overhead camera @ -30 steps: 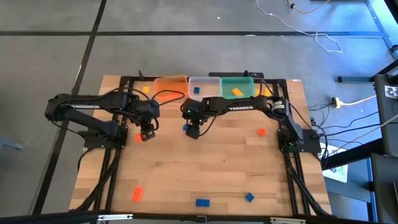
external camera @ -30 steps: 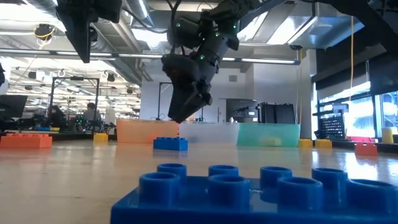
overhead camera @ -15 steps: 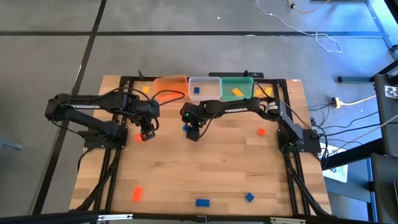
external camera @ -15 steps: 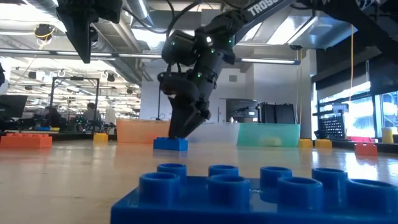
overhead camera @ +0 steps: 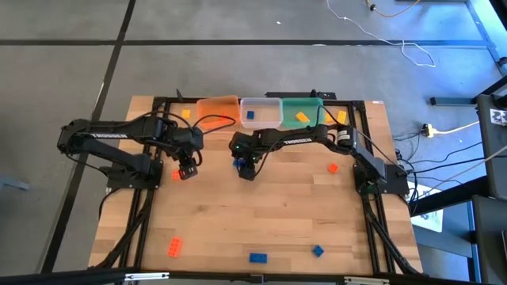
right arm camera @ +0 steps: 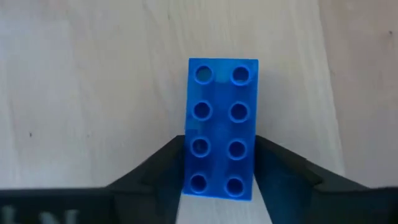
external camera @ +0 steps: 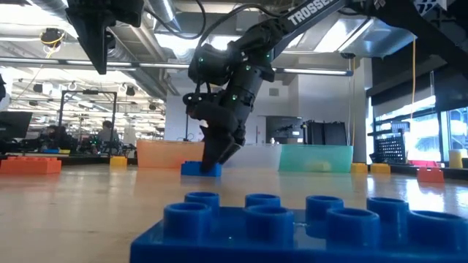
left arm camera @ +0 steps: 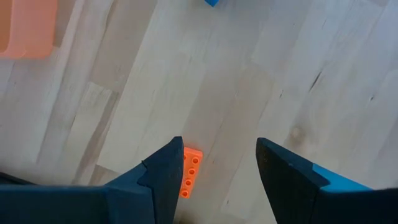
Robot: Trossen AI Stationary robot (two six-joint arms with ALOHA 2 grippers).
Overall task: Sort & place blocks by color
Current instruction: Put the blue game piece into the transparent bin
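Nearest the low cam, a blue studded brick fills the foreground, round studs up, glossy plastic, sitting at the near table edge beside another small blue block and an orange block. Mid-table, on pale wood planks w/ visible grain, the right gripper is down at the surface w/ its dark fingers touching both long sides of a blue 2x4 brick, eight studs up, lying flat; jaws look pinched on it, brick not lifted. Left gripper hovers well to the side, fingers spread w/ bare wood between, an orange brick lying just beside one finger. A small orange block sits alone near the right arm's base. Far edge: three small rectangular tubs in a row, orange, clear w/ a blue block inside, green w/ a yellow block inside; translucent plastic walls.
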